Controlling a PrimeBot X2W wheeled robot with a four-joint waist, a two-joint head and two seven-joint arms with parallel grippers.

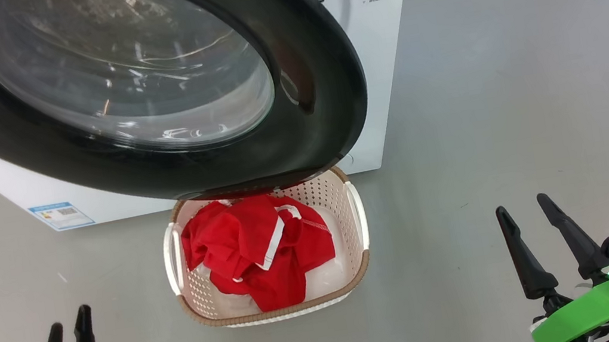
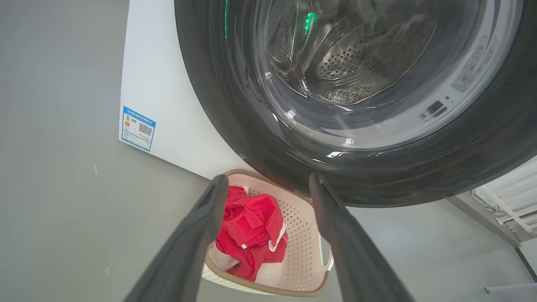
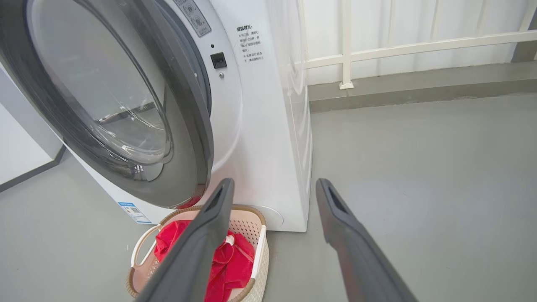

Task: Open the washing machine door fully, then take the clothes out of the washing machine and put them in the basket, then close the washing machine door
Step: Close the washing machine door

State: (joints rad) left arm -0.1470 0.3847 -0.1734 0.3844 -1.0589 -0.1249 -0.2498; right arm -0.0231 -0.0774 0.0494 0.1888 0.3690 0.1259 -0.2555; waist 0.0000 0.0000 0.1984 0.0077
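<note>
In the basket point(image 1: 317, 193) before the washing machine point(image 1: 379, 63) the red clothes point(image 1: 255, 245) already lie, the left hand point(image 1: 68, 318) and right hand point(image 1: 521, 204) stand open and empty, and the washing machine door point(image 1: 306, 104), seemingly ajar, awaits closing.

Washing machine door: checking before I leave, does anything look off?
The washing machine door stands ajar, its latch side off the washing machine front, above the far rim of the basket. The clothes lie in it; nothing spilled.
</note>
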